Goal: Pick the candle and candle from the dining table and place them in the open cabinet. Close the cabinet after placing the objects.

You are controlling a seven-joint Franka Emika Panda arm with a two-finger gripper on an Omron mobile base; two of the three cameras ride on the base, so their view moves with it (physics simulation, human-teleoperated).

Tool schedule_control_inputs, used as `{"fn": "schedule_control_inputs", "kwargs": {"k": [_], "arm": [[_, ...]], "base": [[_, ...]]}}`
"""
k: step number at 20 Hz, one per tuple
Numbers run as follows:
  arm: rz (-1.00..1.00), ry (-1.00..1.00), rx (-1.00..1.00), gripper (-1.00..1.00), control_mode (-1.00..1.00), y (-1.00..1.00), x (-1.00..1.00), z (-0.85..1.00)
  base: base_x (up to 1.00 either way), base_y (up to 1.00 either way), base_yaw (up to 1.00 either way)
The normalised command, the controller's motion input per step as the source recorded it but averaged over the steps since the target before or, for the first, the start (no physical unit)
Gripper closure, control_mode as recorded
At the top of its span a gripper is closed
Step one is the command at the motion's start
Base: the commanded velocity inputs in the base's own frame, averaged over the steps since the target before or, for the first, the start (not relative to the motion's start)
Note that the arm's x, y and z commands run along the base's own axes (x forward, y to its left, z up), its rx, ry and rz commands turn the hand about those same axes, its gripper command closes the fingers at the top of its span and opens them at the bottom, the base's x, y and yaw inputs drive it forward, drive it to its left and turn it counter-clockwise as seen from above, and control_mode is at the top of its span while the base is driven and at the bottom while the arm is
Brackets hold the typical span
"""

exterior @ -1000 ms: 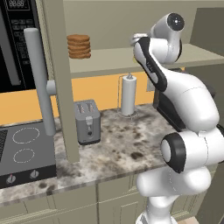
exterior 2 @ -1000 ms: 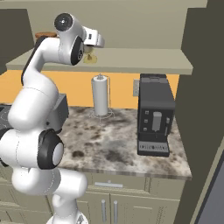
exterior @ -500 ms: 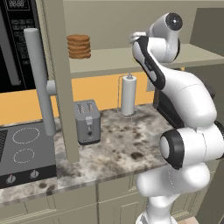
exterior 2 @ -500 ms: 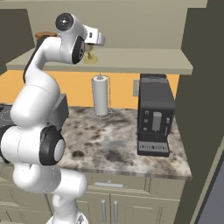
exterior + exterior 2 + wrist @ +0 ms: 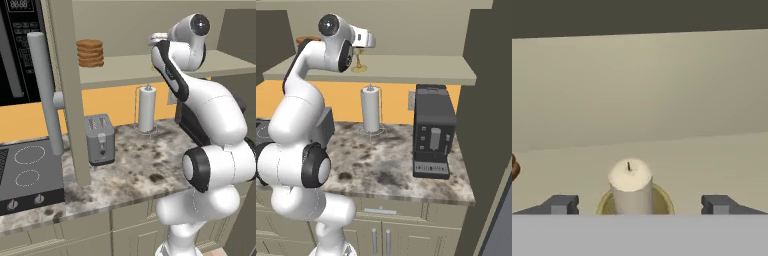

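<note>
Your gripper (image 5: pixel 640 205) stood released inside the cabinet (image 5: pixel 150 62), its fingertips (image 5: pixel 561 204) spread wide on either side of the cream candle (image 5: pixel 630 186) and clear of it. The candle rested upright in its brass-gold holder (image 5: pixel 360 66) on the cabinet shelf, just in front of the hand and well to the side of the stack of brown discs (image 5: pixel 90 52) on the same shelf. Below the shelf, on the stone counter (image 5: pixel 140 165), were the paper-towel roll (image 5: pixel 370 109), the toaster (image 5: pixel 100 138) and the coffee machine (image 5: pixel 433 131).

Handling, as a judgement: the candlestick looked light, rigid and top-heavy on a narrow stem, with a smooth waxy body liable to slip. You would have done best to grip it across the candle's straight sides or the cup beneath, keeping it vertical.

Compared with a second earlier, the jaws had gone from nearly closed on the candle to fully spread, while the arm's pose at the shelf had hardly altered. The second candle was not to be made out here.
</note>
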Motion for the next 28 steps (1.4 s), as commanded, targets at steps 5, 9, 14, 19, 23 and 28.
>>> {"fn": "schedule_control_inputs", "kwargs": {"k": [5,9,14,19,23,28], "arm": [[0.0,-0.25,0.0,-1.0,-1.0,0.0,0.0,0.0],[0.0,-0.26,0.0,-1.0,-1.0,0.0,-0.14,0.32],[0.0,-0.01,0.02,-1.0,-1.0,-0.05,-0.34,0.64],[0.0,0.22,-0.01,-1.0,-1.0,-0.06,-0.72,0.37],[0.09,0.27,-0.12,-1.0,-1.0,-0.02,-1.0,-0.3],[0.09,0.2,-0.14,-1.0,-1.0,0.0,-1.0,-0.56]], "base": [[0.0,0.0,0.0],[0.0,0.0,0.0],[0.0,0.0,0.0],[0.0,0.0,0.0],[0.0,0.0,0.0],[0.0,0.0,0.0]]}}
